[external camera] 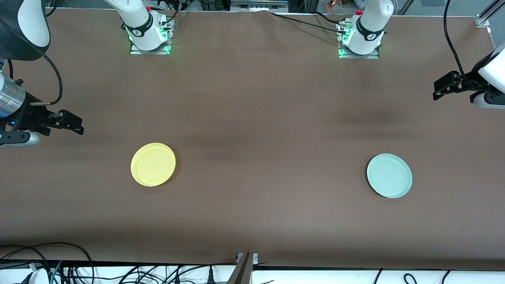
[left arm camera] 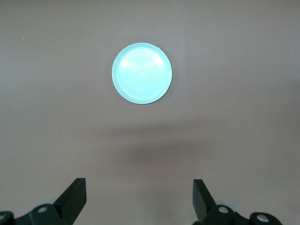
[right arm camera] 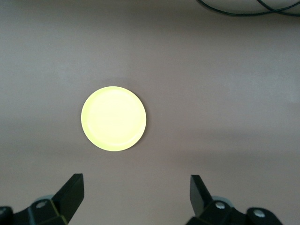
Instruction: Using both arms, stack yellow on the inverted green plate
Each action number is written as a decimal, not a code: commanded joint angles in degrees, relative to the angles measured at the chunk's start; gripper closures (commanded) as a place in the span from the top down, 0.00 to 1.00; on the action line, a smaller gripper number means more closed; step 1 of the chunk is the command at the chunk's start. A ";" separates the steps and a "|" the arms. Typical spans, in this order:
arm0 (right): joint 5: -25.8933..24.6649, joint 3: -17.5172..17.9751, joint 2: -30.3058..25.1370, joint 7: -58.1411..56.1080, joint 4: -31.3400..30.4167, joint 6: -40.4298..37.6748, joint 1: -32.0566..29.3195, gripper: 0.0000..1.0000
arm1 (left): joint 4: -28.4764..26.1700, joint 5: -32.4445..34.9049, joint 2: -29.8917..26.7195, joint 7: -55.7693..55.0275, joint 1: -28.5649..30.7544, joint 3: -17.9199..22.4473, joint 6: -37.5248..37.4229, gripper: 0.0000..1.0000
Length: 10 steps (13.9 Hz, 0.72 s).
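The yellow plate (external camera: 153,164) (right arm camera: 113,118) lies flat on the brown table toward the right arm's end, open side up. Toward the left arm's end lies the pale green plate (external camera: 389,175) (left arm camera: 142,73), upside down, faint rings showing on its underside. My right gripper (external camera: 77,124) (right arm camera: 136,183) hangs open and empty over bare table, well apart from the yellow plate. High above bare table my left gripper (external camera: 438,90) (left arm camera: 139,185) is open too, holding nothing and clear of the green plate.
The two arm bases (external camera: 149,33) (external camera: 361,37) stand along the table's edge farthest from the front camera. Black cables (external camera: 59,268) (right arm camera: 243,8) run below the table's nearest edge. A wide stretch of brown tabletop (external camera: 268,157) separates the two plates.
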 commanded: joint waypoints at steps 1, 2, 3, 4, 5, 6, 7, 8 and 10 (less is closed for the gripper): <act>-0.04 0.03 -0.19 0.21 0.25 0.07 0.04 1.00 | 2.26 -0.63 1.19 0.41 0.31 -0.28 -1.51 1.00; -0.04 0.03 -0.19 0.21 0.25 0.07 0.04 1.00 | 2.26 -0.63 1.10 0.41 0.31 -0.19 -1.51 1.00; -0.04 0.03 -0.19 0.21 0.25 0.07 0.04 1.00 | 2.26 -0.55 1.10 0.41 0.22 -0.19 -1.51 1.00; -0.04 0.11 -0.19 0.21 0.25 0.07 0.04 1.00 | 2.26 -0.54 1.19 0.32 0.22 -0.19 -1.43 1.00; -0.04 0.11 -0.19 0.29 0.25 0.07 0.04 1.00 | 2.17 -0.54 1.36 0.32 0.22 -0.19 -1.51 1.00; -0.04 0.11 -0.19 0.21 0.25 0.07 0.04 1.00 | 1.91 -0.54 1.97 0.32 0.31 -0.19 -1.77 1.00; -0.04 0.03 -0.19 0.21 0.25 0.07 0.04 1.00 | 2.08 -0.46 2.24 0.41 0.31 -0.19 -2.56 1.00; -0.04 0.11 -0.19 0.21 0.25 0.07 0.13 1.00 | 2.17 -0.54 2.42 0.41 0.31 -0.19 -2.57 1.00; -0.04 0.11 -0.19 0.21 0.25 -0.01 0.13 1.00 | 2.08 -0.54 2.50 0.50 0.31 -0.19 -2.74 1.00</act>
